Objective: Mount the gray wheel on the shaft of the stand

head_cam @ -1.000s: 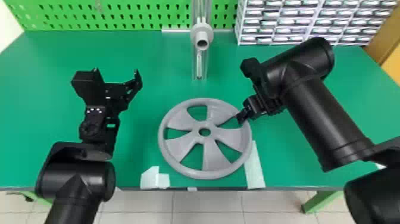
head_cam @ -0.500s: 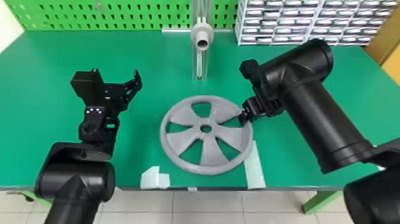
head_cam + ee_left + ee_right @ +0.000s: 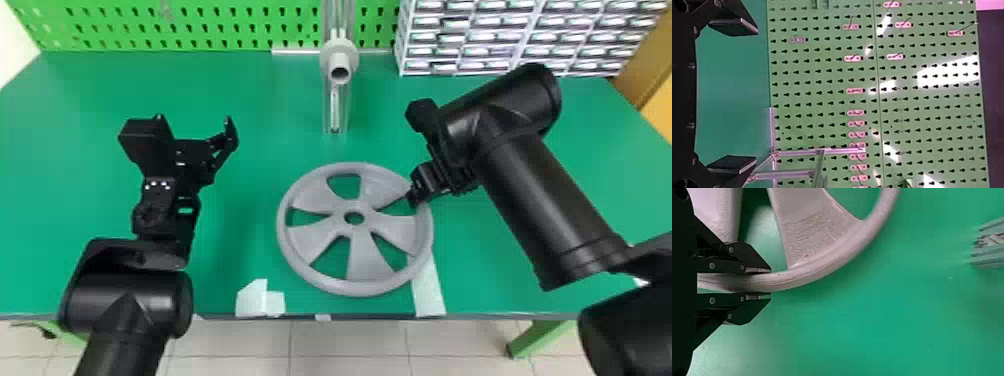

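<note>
The left claw (image 3: 195,127) is over the left side of the bench (image 3: 255,110), fingers wide apart. The stand (image 3: 327,112) is far, in the middle, with its shaft (image 3: 340,62) pointing near. The wheel (image 3: 367,255) is nearer, apart from it. The right claw (image 3: 412,197) is clamped on the wheel's right rim.

gray wheel (image 3: 369,257): matt plastic-look, finely ridged spokes (image 3: 803,231) | tabletop (image 3: 250,100): smooth | pegboard (image 3: 824,86): glossy

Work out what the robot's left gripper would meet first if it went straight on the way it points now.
The left gripper would probably meet the green pegboard first, though how far off it is stays unclear.
</note>
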Action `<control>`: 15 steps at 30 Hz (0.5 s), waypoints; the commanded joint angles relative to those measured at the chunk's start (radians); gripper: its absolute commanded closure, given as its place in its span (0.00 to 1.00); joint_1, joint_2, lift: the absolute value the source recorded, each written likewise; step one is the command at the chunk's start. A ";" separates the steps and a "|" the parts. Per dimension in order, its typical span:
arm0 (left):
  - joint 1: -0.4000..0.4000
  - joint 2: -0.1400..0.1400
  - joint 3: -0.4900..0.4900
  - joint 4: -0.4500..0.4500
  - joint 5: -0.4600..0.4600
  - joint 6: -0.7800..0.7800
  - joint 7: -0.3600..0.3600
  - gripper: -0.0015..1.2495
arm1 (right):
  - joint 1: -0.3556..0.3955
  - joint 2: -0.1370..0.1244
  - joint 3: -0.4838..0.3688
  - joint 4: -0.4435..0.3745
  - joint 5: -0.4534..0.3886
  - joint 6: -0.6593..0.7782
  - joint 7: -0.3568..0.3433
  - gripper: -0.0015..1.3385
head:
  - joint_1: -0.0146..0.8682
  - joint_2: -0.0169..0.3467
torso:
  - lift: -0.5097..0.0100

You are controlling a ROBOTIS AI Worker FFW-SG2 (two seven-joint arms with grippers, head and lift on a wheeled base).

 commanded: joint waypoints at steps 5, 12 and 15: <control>-0.001 0.000 -0.001 0.000 -0.002 0.003 0.000 0.10 | 0.002 0.000 0.002 -0.020 0.014 0.002 0.000 0.86 | 1.00 0.19 | 0.79; -0.001 0.000 -0.003 0.000 -0.002 0.004 0.000 0.10 | 0.006 -0.001 -0.006 -0.035 0.015 -0.003 0.000 0.86 | 1.00 0.19 | 0.79; -0.001 0.000 -0.003 0.000 -0.002 0.006 0.000 0.10 | 0.014 -0.001 -0.009 -0.055 0.015 -0.003 0.000 0.86 | 1.00 0.19 | 0.79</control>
